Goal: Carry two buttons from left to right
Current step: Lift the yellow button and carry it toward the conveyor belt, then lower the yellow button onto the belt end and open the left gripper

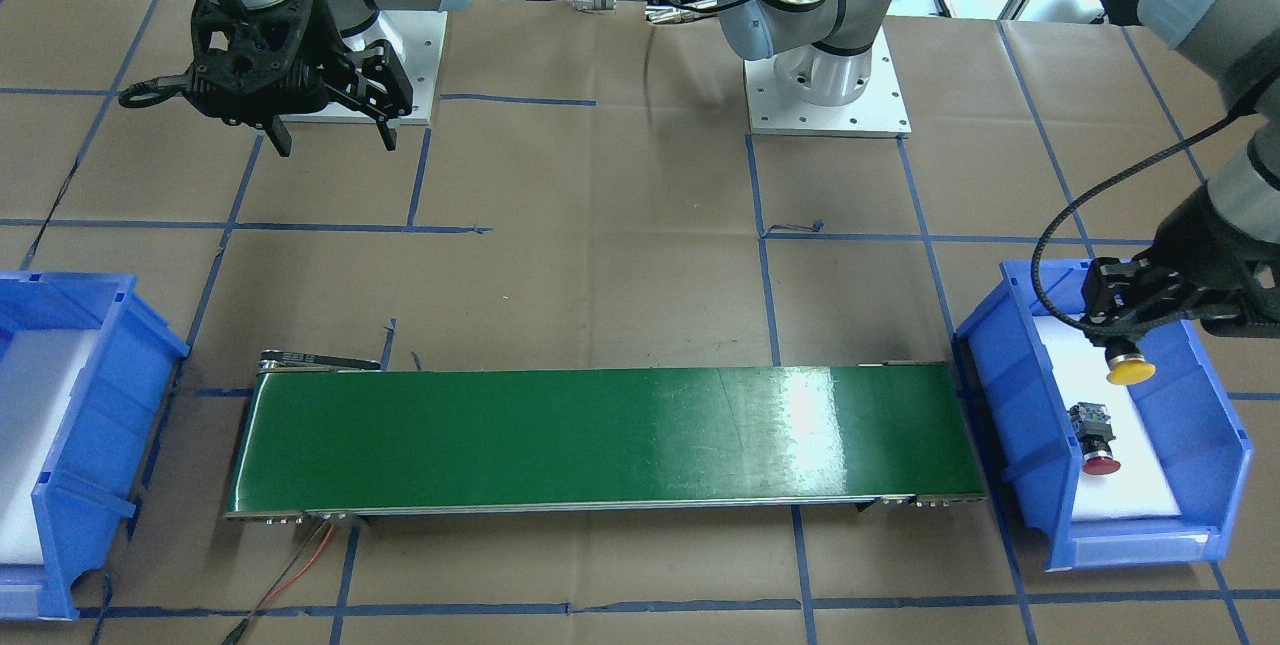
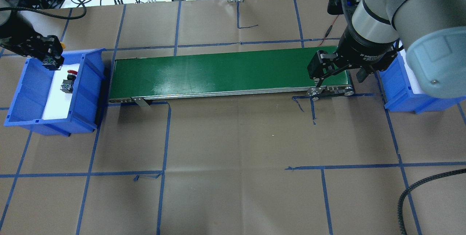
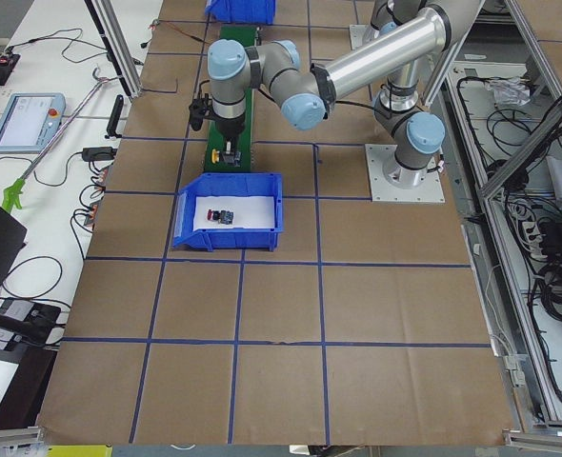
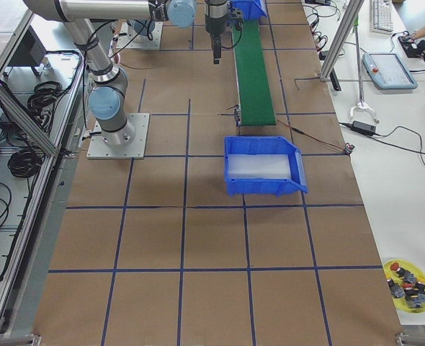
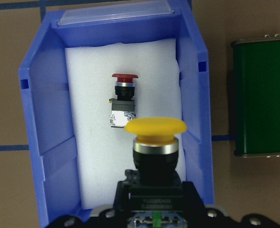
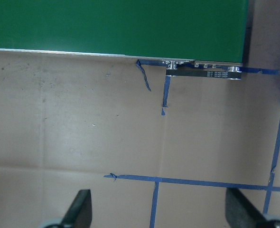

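My left gripper (image 1: 1120,337) is shut on the black body of the yellow-capped button (image 1: 1130,368) and holds it above the left blue bin (image 1: 1010,425). In the left wrist view the yellow button (image 5: 155,142) hangs over the bin's white foam pad. The red-capped button (image 1: 1097,437) lies on its side on that pad, and it also shows in the left wrist view (image 5: 123,97) and the overhead view (image 2: 68,81). My right gripper (image 2: 338,78) is open and empty, raised near the right end of the conveyor, its jaws spread wide in the right wrist view.
A green conveyor belt (image 2: 225,74) runs between the left bin and the right blue bin (image 2: 400,98), which holds only a white pad. Brown paper with blue tape lines covers the table. Cables lie along the far edge.
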